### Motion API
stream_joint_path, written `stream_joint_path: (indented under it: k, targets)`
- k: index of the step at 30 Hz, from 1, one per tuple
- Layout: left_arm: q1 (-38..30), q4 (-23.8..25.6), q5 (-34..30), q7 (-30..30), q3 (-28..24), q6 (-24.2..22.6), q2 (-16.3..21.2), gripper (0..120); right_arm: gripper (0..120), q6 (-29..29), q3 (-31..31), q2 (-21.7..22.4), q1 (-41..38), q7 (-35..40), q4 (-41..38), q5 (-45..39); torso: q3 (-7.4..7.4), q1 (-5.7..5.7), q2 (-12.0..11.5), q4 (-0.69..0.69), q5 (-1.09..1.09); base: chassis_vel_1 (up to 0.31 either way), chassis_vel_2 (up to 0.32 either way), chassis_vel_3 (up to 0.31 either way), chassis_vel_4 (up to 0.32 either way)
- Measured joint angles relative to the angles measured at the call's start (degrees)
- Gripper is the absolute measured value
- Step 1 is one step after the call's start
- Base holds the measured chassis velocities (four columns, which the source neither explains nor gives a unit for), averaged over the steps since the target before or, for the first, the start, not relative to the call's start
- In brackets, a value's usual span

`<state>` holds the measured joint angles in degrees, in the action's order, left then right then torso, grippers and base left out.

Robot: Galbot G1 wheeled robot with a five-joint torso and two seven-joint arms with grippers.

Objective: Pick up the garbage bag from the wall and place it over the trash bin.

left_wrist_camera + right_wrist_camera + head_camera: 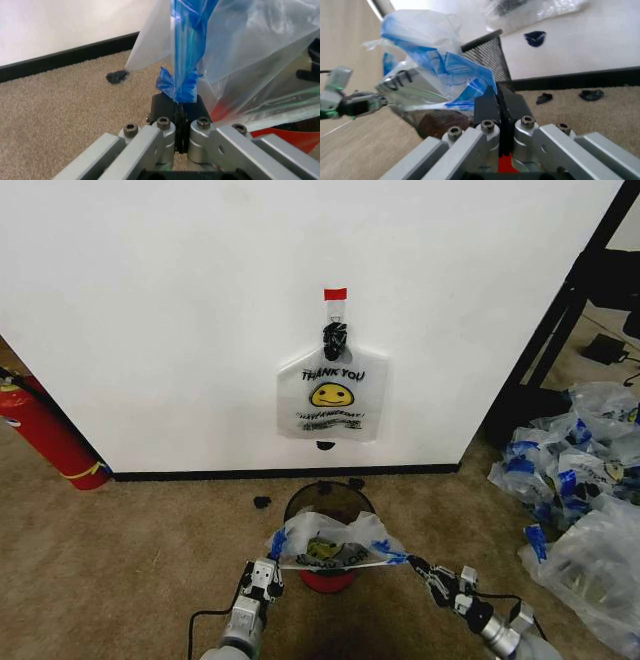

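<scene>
Two grips: garbage bag [333, 546] held stretched between both grippers, just above and in front of trash bin [329, 510], not yet seated over rim.
Left gripper [271, 565]: clamped tight on blue-patched handle, jaws closed with plastic pinched between.
Right gripper [417, 564]: likewise closed on opposite blue handle, film taut toward the left one.
Step in hand: judged as spreading the mouth and lowering it over the rim.
Doing it well: probably best kept level, both handles pulled apart evenly; mouth to pass outside the mesh all round; thin film likely to snag or tear on mesh edge if dragged.
Bin: dark mesh, red base, standing on carpet near wall [200, 310].
Edges: black baseboard just behind bin; second smiley bag [333, 394] hung on hook above, well clear.
Open room: bare carpet left of bin; small dark scraps [262, 502] near baseboard.
Crowding: fire extinguisher [45, 430] far left; heap of clear bags [580, 480] far right, well apart from right arm.
</scene>
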<state>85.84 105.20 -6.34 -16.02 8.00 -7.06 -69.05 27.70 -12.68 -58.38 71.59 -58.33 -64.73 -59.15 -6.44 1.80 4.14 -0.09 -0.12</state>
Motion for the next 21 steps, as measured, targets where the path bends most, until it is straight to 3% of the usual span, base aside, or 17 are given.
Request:
stream_joint_path:
  k: [11, 21]
  targets:
    - [2.59, 2.50, 0.67, 0.15, 1.64, -0.22, 1.56, 0, 0, -1.07, 2.41, -3.44, -1.70, 10.38, -0.63, -3.72, 0.00, 0.00, 0.00, 0.00, 0.01, 0.000, 0.000, 0.000, 0.000]
    - [4.70, 4.99, 1.17, -0.02, 1.35, -0.29, 1.73, 0, 1, -0.76, 2.37, -3.34, 0.26, 12.88, -3.59, -0.13, 0.00, 0.00, 0.00, 0.00, 0.02, 0.000, 0.000, 0.000, 0.000]
